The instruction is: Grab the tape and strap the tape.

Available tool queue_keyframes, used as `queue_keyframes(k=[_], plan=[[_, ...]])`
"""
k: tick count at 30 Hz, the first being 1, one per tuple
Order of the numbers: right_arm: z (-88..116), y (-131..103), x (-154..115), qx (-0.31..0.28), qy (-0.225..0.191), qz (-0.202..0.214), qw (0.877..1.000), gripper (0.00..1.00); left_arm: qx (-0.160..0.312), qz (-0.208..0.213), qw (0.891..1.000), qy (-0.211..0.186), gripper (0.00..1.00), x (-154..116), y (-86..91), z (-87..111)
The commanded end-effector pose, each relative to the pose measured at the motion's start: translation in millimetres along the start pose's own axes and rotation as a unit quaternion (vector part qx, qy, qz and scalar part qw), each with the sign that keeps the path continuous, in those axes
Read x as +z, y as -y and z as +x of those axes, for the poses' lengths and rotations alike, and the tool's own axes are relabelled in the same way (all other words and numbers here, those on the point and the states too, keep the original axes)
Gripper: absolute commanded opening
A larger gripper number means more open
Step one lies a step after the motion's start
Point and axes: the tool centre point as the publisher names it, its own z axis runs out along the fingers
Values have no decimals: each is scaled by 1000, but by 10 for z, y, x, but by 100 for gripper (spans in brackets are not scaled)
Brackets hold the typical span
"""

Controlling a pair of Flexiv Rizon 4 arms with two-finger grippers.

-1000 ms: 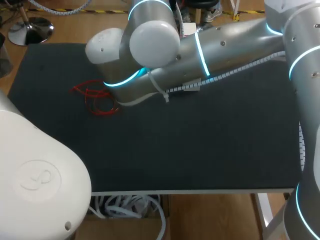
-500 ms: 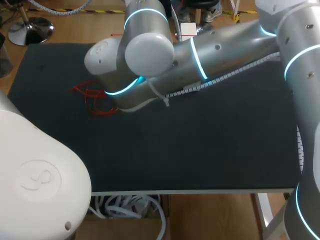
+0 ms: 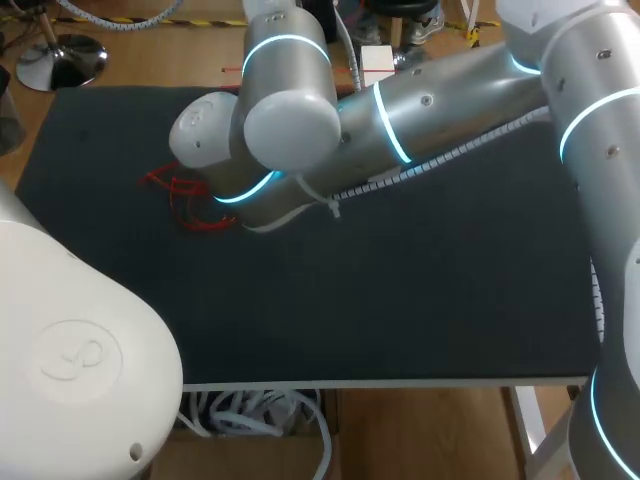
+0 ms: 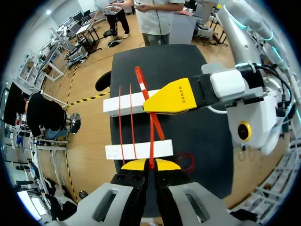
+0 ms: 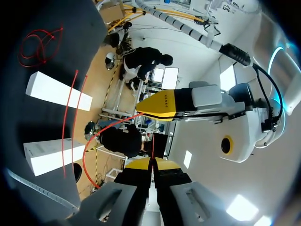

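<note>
1. Left wrist view: the left gripper (image 4: 149,164) is pinched shut on the red tape (image 4: 151,129).
2. The right gripper (image 5: 151,164) is likewise closed on a strand.
3. Strips of tape lie across two white blocks (image 4: 136,102) near the table's edge, with one loose coil (image 3: 185,188) at the left.
4. The mat (image 3: 420,290) stretches to the right and near edges.

On my table (image 4: 202,141), tape (image 4: 151,136) lies across a near block (image 4: 141,149) and a far block (image 4: 123,105); left gripper (image 4: 149,165) before the near, right gripper (image 4: 153,104) over the far.

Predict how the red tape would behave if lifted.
Probably floppy: the red tape sags in a curve ahead of the right gripper. Likely light and thin: the left gripper pinches it with jaws almost closed.
</note>
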Motion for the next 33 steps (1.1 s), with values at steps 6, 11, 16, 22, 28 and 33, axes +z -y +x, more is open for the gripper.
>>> queue_keyframes(k=[6,11,16,22,28,33], plan=[[38,-46,18,8,2,9,1000,0,-1,-2,1000,-1,0,-10,2,3],[29,-38,22,12,2,9,1000,0,-1,-2,1000,-1,0,-10,2,3],[27,-40,20,15,2,8,1000,0,-1,-2,1000,-1,0,-10,2,3],[30,-42,21,17,7,9,1000,0,-1,-2,1000,-1,0,-10,2,3],[34,-29,16,19,21,15,1000,0,-1,-2,1000,-1,0,-10,2,3],[46,-19,9,19,26,18,999,0,-1,-2,1000,-1,0,-10,2,3]])
